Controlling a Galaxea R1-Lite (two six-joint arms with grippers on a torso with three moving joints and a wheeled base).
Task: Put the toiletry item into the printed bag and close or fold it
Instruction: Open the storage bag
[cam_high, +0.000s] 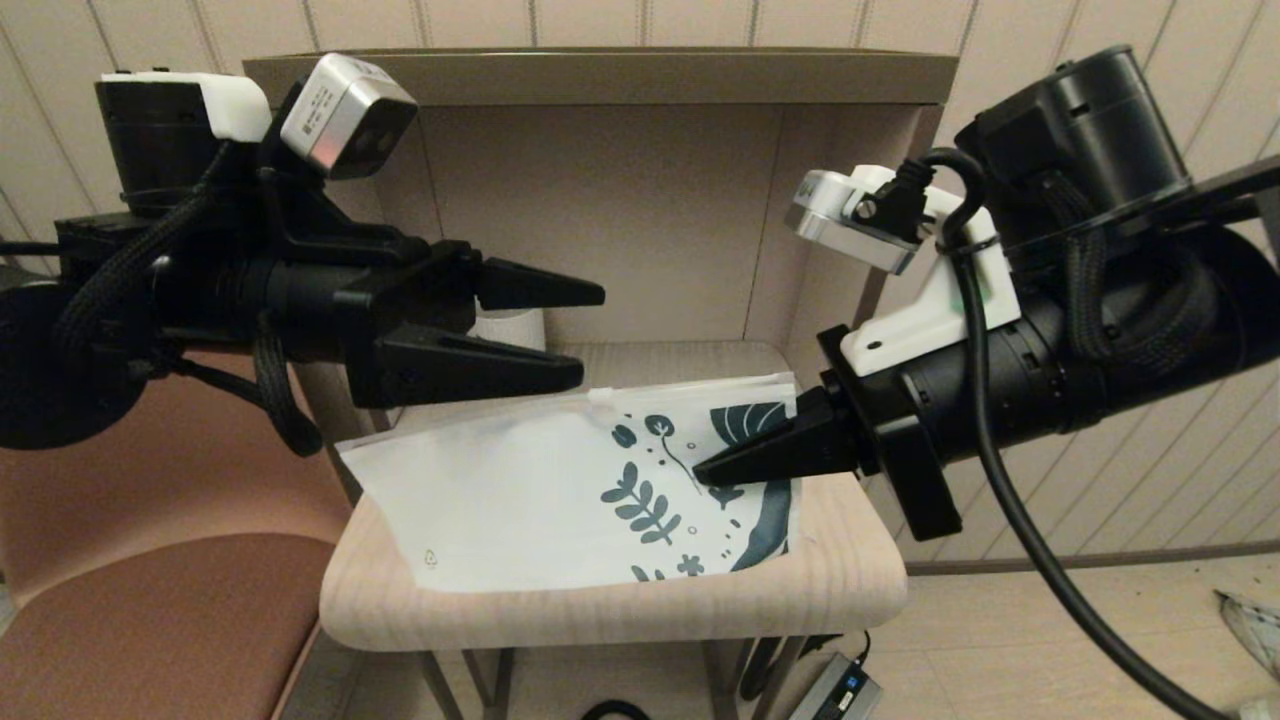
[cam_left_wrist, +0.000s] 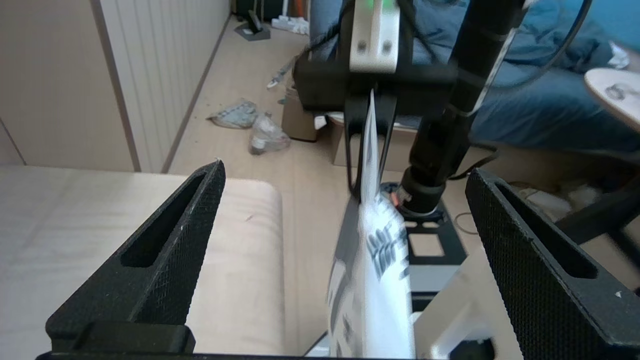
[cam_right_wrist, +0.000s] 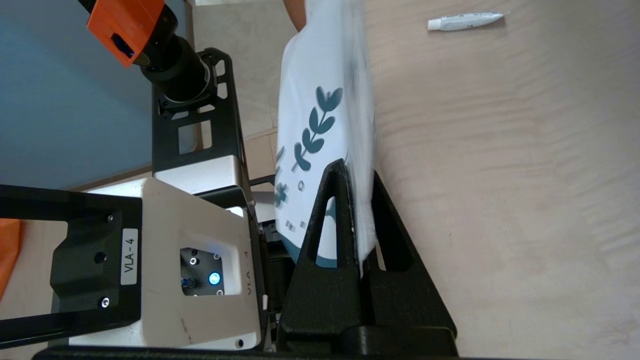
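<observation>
Printed bag (cam_high: 560, 490) is what I see in the head view, held up above the small wooden table (cam_high: 620, 600) with its leaf-print end clamped in my right gripper (cam_high: 705, 472), while my left gripper (cam_high: 590, 335) hovers over the bag's plain end, fingers spread. From the left wrist I see both fingers (cam_left_wrist: 150, 270) apart, the bag (cam_left_wrist: 372, 270) edge-on between them, untouched. From the right wrist, the jaws pinch the bag (cam_right_wrist: 325, 125), and the toiletry item (cam_right_wrist: 465, 21) lies on the tabletop well apart.
</observation>
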